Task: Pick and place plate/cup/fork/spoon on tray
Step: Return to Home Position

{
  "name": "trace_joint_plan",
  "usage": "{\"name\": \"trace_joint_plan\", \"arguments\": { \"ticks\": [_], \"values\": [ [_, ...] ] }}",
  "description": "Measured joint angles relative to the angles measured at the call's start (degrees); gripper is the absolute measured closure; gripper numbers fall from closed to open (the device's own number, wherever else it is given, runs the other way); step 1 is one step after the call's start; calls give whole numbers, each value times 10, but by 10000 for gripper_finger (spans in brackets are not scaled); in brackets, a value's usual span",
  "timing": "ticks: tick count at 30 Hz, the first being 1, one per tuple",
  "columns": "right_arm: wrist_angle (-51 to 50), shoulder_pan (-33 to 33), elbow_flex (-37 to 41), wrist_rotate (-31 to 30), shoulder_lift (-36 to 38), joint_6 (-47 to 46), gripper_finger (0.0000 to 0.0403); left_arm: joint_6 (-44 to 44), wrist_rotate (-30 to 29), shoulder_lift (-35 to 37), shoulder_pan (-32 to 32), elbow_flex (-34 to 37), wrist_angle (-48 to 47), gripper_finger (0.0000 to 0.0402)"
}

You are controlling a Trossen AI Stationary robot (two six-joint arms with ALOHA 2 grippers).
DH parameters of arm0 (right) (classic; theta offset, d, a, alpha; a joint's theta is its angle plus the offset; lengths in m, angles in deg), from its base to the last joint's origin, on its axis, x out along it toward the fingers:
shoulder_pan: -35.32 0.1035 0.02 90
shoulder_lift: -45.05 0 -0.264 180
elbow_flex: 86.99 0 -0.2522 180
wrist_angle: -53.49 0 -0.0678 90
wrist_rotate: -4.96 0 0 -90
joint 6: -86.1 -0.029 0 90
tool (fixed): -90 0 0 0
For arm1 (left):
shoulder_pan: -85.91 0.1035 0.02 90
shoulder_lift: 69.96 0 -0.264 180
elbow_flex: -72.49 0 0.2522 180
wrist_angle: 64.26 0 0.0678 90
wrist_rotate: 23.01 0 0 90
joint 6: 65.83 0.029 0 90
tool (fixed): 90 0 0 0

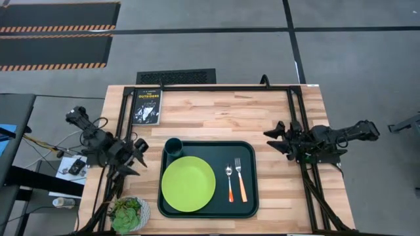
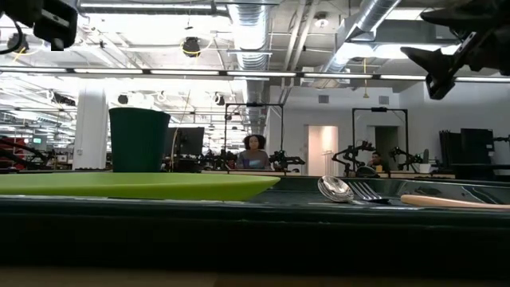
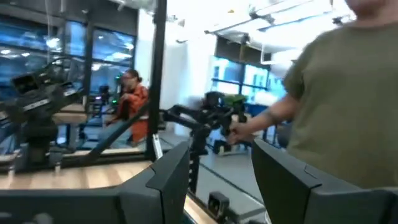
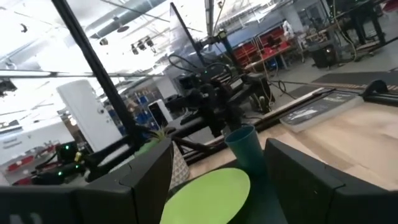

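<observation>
The dark green tray (image 1: 252, 154) lies on the table's middle. On it rest the lime-green plate (image 1: 188, 184) at its left, the teal cup (image 1: 174, 147) upright at its far left corner, the spoon (image 1: 230, 183) with the red-orange handle and the fork (image 1: 240, 179) with the yellow-orange handle side by side at its right. My left gripper (image 1: 140, 157) is open and empty, raised left of the tray. My right gripper (image 1: 274, 139) is open and empty, raised right of the tray. The right wrist view shows the plate (image 4: 208, 196) and cup (image 4: 245, 149).
A black book (image 1: 147, 106) lies at the table's far left. A small bowl of green leaves (image 1: 128, 214) stands at the near left corner. A dark frame (image 1: 289, 105) runs along the table's far and right sides. A person in an olive shirt (image 3: 348, 93) stands at the table's near side.
</observation>
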Motion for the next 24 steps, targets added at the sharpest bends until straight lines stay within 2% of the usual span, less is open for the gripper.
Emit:
{"name": "trace_joint_plan", "arguments": {
  "ticks": [6,9,12,18,24],
  "values": [
    [-3,-10,0,3,0,15,127,-39,31,-1,59,0,-47,236],
    [-6,-21,0,5,0,15,127,-40,61,0,87,0,-48,236],
    [-10,-28,0,11,0,15,127,-36,64,0,118,0,-47,236],
    [-28,-35,0,20,0,14,127,-44,128,-1,188,1,-69,236],
    [-49,-35,0,20,0,14,127,-58,144,-1,260,1,-91,236]
  ]
}}
